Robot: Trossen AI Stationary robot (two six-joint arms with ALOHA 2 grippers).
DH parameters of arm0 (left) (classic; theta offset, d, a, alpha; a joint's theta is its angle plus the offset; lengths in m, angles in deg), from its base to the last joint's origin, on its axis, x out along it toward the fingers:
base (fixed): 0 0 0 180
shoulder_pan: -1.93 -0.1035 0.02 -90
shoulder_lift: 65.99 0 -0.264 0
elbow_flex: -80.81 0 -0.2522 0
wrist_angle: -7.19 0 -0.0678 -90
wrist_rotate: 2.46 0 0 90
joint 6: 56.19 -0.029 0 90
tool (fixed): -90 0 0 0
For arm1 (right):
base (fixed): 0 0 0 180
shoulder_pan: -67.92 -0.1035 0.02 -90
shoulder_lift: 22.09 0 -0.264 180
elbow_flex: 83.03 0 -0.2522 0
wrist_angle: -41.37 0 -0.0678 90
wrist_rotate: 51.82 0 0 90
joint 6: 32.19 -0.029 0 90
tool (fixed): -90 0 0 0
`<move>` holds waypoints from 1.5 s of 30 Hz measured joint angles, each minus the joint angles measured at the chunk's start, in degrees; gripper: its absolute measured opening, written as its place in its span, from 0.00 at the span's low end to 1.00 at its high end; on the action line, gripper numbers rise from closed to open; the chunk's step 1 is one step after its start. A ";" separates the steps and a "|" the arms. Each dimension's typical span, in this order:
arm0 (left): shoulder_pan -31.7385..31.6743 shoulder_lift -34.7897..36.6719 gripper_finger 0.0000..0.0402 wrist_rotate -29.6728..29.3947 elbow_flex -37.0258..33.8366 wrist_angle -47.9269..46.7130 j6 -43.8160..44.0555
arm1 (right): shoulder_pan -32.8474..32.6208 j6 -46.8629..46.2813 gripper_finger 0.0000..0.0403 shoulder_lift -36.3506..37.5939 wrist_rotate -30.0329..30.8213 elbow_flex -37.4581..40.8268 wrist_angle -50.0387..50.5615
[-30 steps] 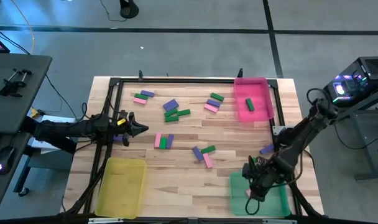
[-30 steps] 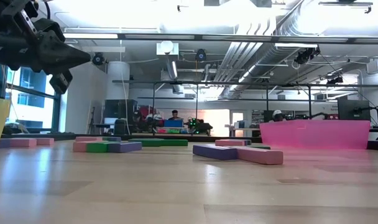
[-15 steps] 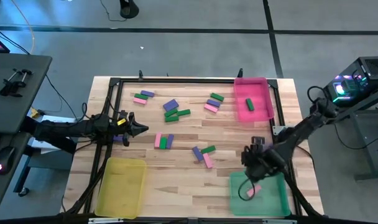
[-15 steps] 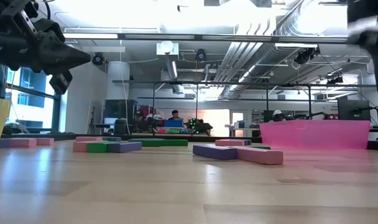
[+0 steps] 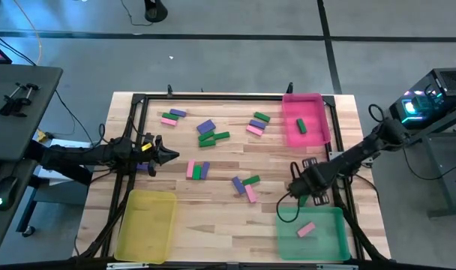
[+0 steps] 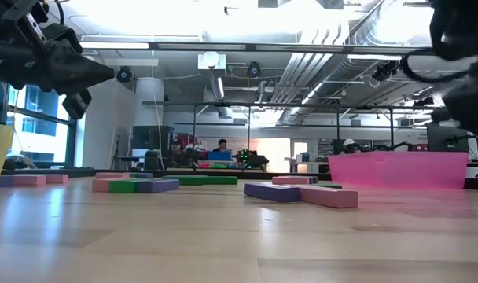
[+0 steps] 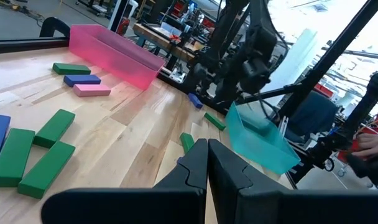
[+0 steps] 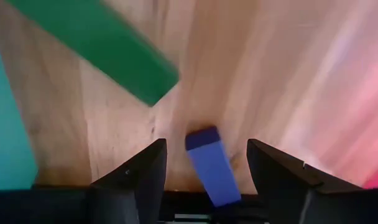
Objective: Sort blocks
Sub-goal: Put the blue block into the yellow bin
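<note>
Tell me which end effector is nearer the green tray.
The right end effector is nearer, hovering just beyond the green tray's far rim. The left end effector sits across the table, beyond the yellow tray.

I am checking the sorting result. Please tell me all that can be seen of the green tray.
The green tray is a rectangular bin of translucent green plastic with low walls and an open top. It sits flat at the table's near right corner, just below the right gripper, which does not touch it. One pink block lies inside, tilted; nothing else shows in it.
</note>
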 joint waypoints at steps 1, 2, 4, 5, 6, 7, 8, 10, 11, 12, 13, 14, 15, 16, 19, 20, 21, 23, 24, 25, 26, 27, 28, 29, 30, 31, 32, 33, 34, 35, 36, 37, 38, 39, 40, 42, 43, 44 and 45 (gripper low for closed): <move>-0.01 0.00 0.00 0.00 0.00 0.00 0.00 | 0.30 0.94 0.52 0.00 -0.61 0.75 0.03; 0.00 0.01 0.00 0.00 0.00 0.00 0.00 | 0.46 1.48 0.52 0.00 -0.62 1.59 0.26; 0.01 0.00 0.00 0.00 0.00 0.00 0.00 | 0.64 1.51 0.52 -0.02 0.57 2.56 0.65; -0.01 0.00 0.00 0.00 0.00 0.00 0.00 | 0.75 0.91 0.52 -0.11 1.12 2.58 0.97; 0.01 0.00 0.00 0.00 0.00 0.00 0.00 | 0.81 0.81 0.52 -0.13 1.15 2.56 0.94; 0.01 0.01 0.00 0.00 0.00 0.00 0.00 | 0.81 0.83 0.52 -0.15 1.14 2.50 0.58; 0.00 0.00 0.00 0.00 0.00 0.00 0.00 | 0.81 0.88 0.52 -0.15 0.92 2.48 -0.06; -0.01 0.00 0.00 0.00 0.00 0.00 0.00 | 0.81 1.26 0.51 -0.60 -0.34 2.41 -0.83; -0.01 0.00 0.00 0.00 0.00 0.00 0.00 | 0.81 1.41 0.50 -1.11 -0.80 2.41 -1.09; 0.01 0.01 0.00 0.00 0.00 0.00 0.00 | 0.81 1.46 0.49 -1.84 -1.29 2.41 -1.45; 0.00 0.01 0.00 0.00 0.00 -0.01 0.00 | 0.81 1.50 0.48 -2.83 -1.82 2.41 -1.94; -0.01 0.02 0.00 0.00 0.00 -0.04 0.00 | 0.80 1.98 0.47 -4.00 -2.28 2.41 -2.40; -0.01 0.00 0.00 0.00 0.00 -0.05 0.00 | 0.79 2.51 0.45 -5.32 -2.64 2.41 -2.56; 0.01 0.00 0.00 0.00 0.00 -0.09 0.00 | 0.79 3.13 0.44 -6.70 -2.67 2.41 -2.45; -0.01 0.00 0.00 0.01 0.00 -0.09 0.00 | 0.82 3.52 0.38 -10.77 -2.38 2.16 -2.22; -0.01 0.00 0.00 0.01 0.00 -0.10 0.00 | 0.86 3.66 0.37 -11.93 -2.60 2.06 -2.11; 0.00 0.00 0.00 0.01 0.00 -0.10 0.00 | 0.83 3.88 0.35 -13.16 -2.70 1.94 -1.91; 0.00 0.00 0.00 0.02 0.00 -0.11 0.00 | 0.84 4.26 0.30 -14.62 -2.76 1.80 -1.81; -0.01 0.02 0.00 0.02 0.00 -0.11 0.00 | 0.84 4.29 0.27 -15.06 -2.72 1.65 -1.80; -0.01 0.00 0.00 0.02 0.00 -0.13 0.00 | 0.82 3.90 0.24 -15.47 -3.08 1.54 -1.76; 0.01 0.00 0.00 0.02 0.00 -0.13 0.00 | 0.78 3.64 0.21 -15.61 -3.05 1.29 -1.51; -0.01 0.02 0.00 0.02 0.00 -0.13 0.00 | 0.77 3.28 0.18 -15.43 -2.93 0.94 -1.33; -0.01 0.00 0.00 0.02 0.00 -0.13 0.00 | 0.76 2.76 0.14 -15.07 -2.36 0.42 -1.24; 0.00 0.00 0.00 0.02 0.00 -0.13 0.02 | 0.70 2.06 0.10 -14.68 -1.31 -0.14 -1.20; 0.00 0.00 0.00 0.02 0.00 -0.13 0.02 | 0.70 1.43 0.05 -14.15 0.44 -0.86 -1.21; -0.01 0.02 0.00 0.02 0.00 -0.13 0.02 | 0.78 0.56 0.03 -13.48 2.75 -1.80 -1.79; 0.00 0.02 0.00 0.01 -0.01 -0.12 0.02 | 0.73 -0.53 0.01 -12.54 5.03 -2.53 -2.62; -0.01 0.00 0.00 0.02 0.00 -0.13 0.02 | 0.65 -1.83 0.02 -11.59 7.23 -3.21 -2.78; 0.01 0.01 0.00 0.02 0.00 -0.11 0.02 | 0.52 -2.98 0.03 -10.52 9.05 -3.60 -2.56; -0.01 0.02 0.00 0.02 0.00 -0.11 0.02 | 0.51 -4.02 0.03 -9.36 10.41 -4.08 -2.38; 0.01 0.00 0.00 0.02 0.00 -0.11 0.02 | 0.49 -4.95 0.03 -8.07 11.57 -4.63 -2.70; -0.01 0.00 0.00 0.02 0.00 -0.11 0.04 | 0.50 -5.79 0.02 -6.58 12.44 -5.05 -3.21; 0.01 0.02 0.00 0.02 0.00 -0.11 0.08 | 0.46 -6.64 0.01 -5.01 13.24 -5.35 -4.32; 0.00 0.01 0.00 0.02 -0.01 -0.11 0.09 | 0.46 -6.98 0.01 -3.57 13.73 -5.50 -5.11; 0.00 0.01 0.00 0.02 -0.01 -0.11 0.09 | 0.46 -7.20 0.01 -1.86 13.92 -5.48 -6.44; 0.01 0.02 0.00 0.02 0.00 -0.09 0.09 | 0.46 -7.39 0.02 0.88 13.52 -5.42 -8.63; -0.01 0.02 0.00 0.02 0.00 -0.11 0.09 | 0.57 -8.35 0.02 1.94 13.31 -5.42 -8.71; 0.01 0.00 0.00 0.02 0.00 -0.09 0.09 | 0.80 -9.80 0.02 2.73 13.20 -5.42 -8.16; -0.01 0.00 0.00 0.02 0.00 -0.07 0.09 | 1.06 -11.26 0.02 3.45 13.03 -5.42 -7.10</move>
